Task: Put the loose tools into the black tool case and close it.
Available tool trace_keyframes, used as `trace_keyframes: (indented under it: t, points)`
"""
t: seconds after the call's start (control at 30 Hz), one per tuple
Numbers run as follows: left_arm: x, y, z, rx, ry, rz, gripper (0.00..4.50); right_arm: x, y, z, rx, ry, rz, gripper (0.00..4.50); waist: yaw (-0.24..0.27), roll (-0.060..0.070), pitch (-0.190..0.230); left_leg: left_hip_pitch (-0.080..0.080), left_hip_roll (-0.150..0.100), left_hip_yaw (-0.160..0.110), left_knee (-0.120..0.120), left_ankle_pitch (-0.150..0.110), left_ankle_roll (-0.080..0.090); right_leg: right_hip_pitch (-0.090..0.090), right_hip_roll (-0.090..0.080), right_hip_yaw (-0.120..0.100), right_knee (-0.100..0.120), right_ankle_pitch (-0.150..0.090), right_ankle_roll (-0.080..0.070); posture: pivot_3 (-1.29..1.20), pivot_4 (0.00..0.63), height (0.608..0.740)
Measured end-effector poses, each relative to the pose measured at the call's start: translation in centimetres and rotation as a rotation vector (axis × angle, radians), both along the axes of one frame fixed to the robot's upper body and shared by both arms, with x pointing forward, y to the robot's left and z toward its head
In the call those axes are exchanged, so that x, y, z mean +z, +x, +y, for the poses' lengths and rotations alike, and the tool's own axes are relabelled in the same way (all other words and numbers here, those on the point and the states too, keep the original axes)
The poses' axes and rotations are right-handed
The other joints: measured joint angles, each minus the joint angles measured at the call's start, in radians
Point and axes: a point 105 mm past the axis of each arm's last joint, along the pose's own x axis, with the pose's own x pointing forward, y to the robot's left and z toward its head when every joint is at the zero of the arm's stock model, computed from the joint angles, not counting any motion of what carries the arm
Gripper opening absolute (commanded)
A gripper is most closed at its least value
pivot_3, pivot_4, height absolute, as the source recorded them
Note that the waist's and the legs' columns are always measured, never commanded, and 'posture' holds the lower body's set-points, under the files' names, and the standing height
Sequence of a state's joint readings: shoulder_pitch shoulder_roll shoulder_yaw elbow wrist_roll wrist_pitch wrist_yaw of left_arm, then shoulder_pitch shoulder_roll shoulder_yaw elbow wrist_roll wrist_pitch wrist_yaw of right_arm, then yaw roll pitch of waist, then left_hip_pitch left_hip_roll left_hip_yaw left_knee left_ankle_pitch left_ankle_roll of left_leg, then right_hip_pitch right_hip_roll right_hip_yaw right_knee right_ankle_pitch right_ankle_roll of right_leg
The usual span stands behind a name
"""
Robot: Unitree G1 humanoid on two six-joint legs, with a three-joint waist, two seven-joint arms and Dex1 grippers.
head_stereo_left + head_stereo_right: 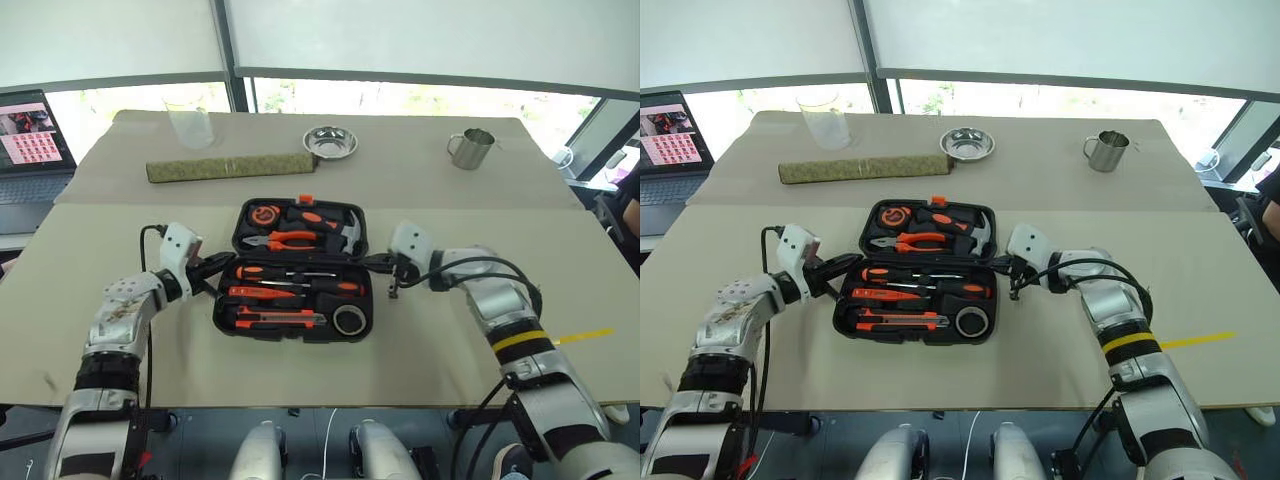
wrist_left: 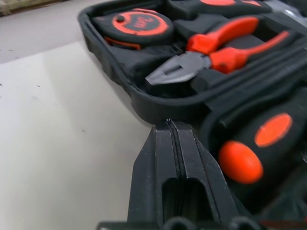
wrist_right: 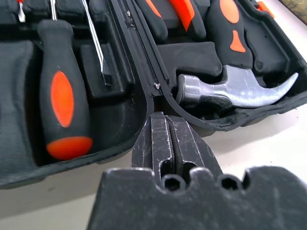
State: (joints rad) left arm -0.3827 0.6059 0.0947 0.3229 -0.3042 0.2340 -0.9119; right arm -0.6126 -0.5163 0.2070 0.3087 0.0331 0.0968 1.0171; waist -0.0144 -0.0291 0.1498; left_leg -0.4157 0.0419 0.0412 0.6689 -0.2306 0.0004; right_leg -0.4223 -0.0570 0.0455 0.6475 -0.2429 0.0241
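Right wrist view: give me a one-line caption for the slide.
Shut right gripper at the hinge edge of the open black tool case, between a slotted screwdriver and the hammer.

Both arms are reaching forward and angling inward toward each other. The left gripper (image 1: 222, 262) and right gripper (image 1: 378, 264) are pointing slightly downward, fingers pressed together, holding nothing.

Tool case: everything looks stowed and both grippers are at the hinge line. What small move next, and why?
Probably nudge both shut grippers, left gripper and right gripper, under the far half's side rims to start lifting it over. The black tool case lies open and flat, the screwdrivers, utility knife and tape roll sit in their slots, so only closing remains.
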Motion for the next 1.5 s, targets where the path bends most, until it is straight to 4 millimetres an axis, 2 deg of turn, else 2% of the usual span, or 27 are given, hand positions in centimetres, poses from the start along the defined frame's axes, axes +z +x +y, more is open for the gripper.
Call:
trace_keyframes:
  t: [0.27, 0.4, 0.43, 0.5, 0.53, 0.57, 0.6, 0.67, 0.8, 0.9, 0.93, 1.13, 1.33, 1.43, 1.5]
  points:
    - [-0.7, -3.1, -0.2, -0.039, -0.007, 0.031, 0.04, -0.7, -2.7, -0.6, -0.020, 0.014, 0.075, 0.00, 0.000, 0.000, 0.000, 0.001, 0.000, 0.000, 0.000, 0.000, 0.000, 0.000, 0.000, 0.000, -0.001, 0.000, 0.000, 0.00, 0.150, 0.740]
    - [-0.5, -4.3, -0.2, -0.035, -0.062, 0.028, 0.04, -0.8, -3.2, -0.9, -0.027, 0.024, 0.096, 0.00, 0.001, 0.000, 0.000, 0.001, 0.000, 0.000, 0.000, 0.000, 0.000, 0.000, 0.000, 0.000, -0.001, 0.000, 0.000, 0.00, 0.150, 0.740]
    - [-0.2, -4.5, -0.2, -0.030, -0.093, 0.028, 0.56, -0.7, -3.3, -1.1, -0.031, 0.028, 0.100, 0.00, 0.002, 0.000, 0.000, 0.000, 0.000, 0.000, 0.000, 0.000, 0.000, 0.000, 0.000, 0.000, -0.001, 0.000, 0.000, 0.00, 0.150, 0.740]
    - [0.7, -4.6, 0.3, -0.011, -0.110, 0.025, 1.15, -0.1, -3.3, -1.7, -0.040, 0.058, 0.123, 0.00, 0.005, -0.001, 0.001, 0.000, 0.000, -0.001, 0.001, 0.000, 0.000, 0.000, 0.000, 0.000, -0.001, 0.000, 0.000, 0.00, 0.150, 0.740]
    - [1.1, -4.6, 0.7, 0.002, -0.100, 0.046, 1.61, 0.3, -3.4, -2.0, -0.048, 0.072, 0.150, 0.62, 0.005, -0.001, 0.001, 0.000, 0.000, -0.001, 0.001, 0.000, 0.000, 0.000, 0.000, 0.000, -0.001, 0.000, 0.000, 0.00, 0.150, 0.740]
    - [1.4, -4.6, 1.4, 0.028, -0.069, 0.091, 1.93, 1.0, -3.6, -2.6, -0.063, 0.085, 0.204, 0.80, 0.005, -0.001, 0.001, 0.000, 0.000, -0.001, 0.001, 0.000, 0.000, 0.000, 0.000, 0.000, 0.000, 0.000, 0.000, 0.00, 0.150, 0.740]
    - [1.6, -4.6, 1.8, 0.045, -0.056, 0.106, 2.29, 1.4, -3.6, -3.0, -0.074, 0.088, 0.219, 1.13, 0.004, -0.001, 0.001, 0.001, 0.000, -0.001, 0.001, 0.000, 0.000, 0.001, 0.000, 0.000, 0.000, 0.000, 0.000, 0.00, 0.150, 0.740]
    - [2.7, -4.4, 2.3, 0.059, -0.056, 0.149, 2.98, 2.2, -4.0, -3.9, -0.118, 0.077, 0.356, 1.80, 0.003, -0.001, 0.001, 0.001, 0.000, -0.002, 0.001, 0.000, 0.000, 0.001, 0.000, -0.001, 0.000, 0.000, 0.000, 0.00, 0.150, 0.740]
    - [5.0, -3.0, 2.3, 0.090, -0.031, 0.177, 4.50, 4.0, -2.6, -3.2, -0.242, 0.110, 0.454, 3.29, -0.001, -0.002, 0.001, 0.001, 0.001, -0.002, 0.001, 0.000, 0.000, 0.000, 0.002, 0.000, 0.001, 0.000, 0.000, 0.00, 0.150, 0.740]
    - [5.9, -1.7, 2.1, 0.125, -0.079, 0.244, 4.50, 4.8, -1.6, -2.5, -0.323, 0.097, 0.520, 4.27, -0.002, -0.002, 0.001, 0.000, 0.001, -0.002, 0.001, 0.000, 0.000, -0.001, 0.002, 0.000, 0.000, 0.000, 0.000, 0.00, 0.150, 0.740]
    - [5.9, -1.4, 2.0, 0.138, -0.089, 0.271, 4.50, 5.0, -1.2, -2.3, -0.339, 0.102, 0.533, 4.47, -0.002, -0.002, 0.001, 0.000, 0.000, -0.002, 0.001, 0.000, 0.000, -0.001, 0.002, 0.000, 0.000, 0.000, 0.000, 0.00, 0.150, 0.740]
    - [3.7, 0.6, 0.8, 0.228, -0.135, 0.418, 4.50, 3.3, 1.4, -1.5, -0.477, 0.089, 0.584, 4.47, 0.000, -0.003, 0.002, -0.002, -0.001, -0.002, 0.001, 0.000, 0.000, -0.002, 0.001, 0.000, 0.000, 0.000, 0.000, 0.00, 0.150, 0.740]
    - [2.6, 1.0, 0.3, 0.249, -0.135, 0.465, 4.50, 2.0, 2.4, -1.8, -0.553, 0.072, 0.605, 4.47, -0.001, -0.003, 0.002, -0.006, -0.001, -0.003, 0.001, 0.000, 0.000, -0.005, 0.000, -0.001, 0.000, 0.000, 0.000, 0.00, 0.150, 0.740]
    - [2.5, 1.2, -0.3, 0.238, -0.125, 0.463, 4.50, 1.3, 2.6, -1.4, -0.565, 0.067, 0.617, 3.80, -0.001, -0.003, 0.002, -0.006, -0.002, -0.003, 0.001, 0.000, 0.000, -0.005, 0.000, -0.001, 0.000, 0.000, 0.000, 0.00, 0.150, 0.740]
    - [2.4, 1.4, -0.4, 0.236, -0.124, 0.455, 4.50, 1.4, 2.7, -1.4, -0.564, 0.066, 0.611, 3.01, 0.000, -0.003, 0.002, -0.005, -0.002, -0.003, 0.001, 0.000, 0.000, -0.004, -0.001, -0.001, 0.000, 0.000, 0.000, 0.00, 0.150, 0.740]
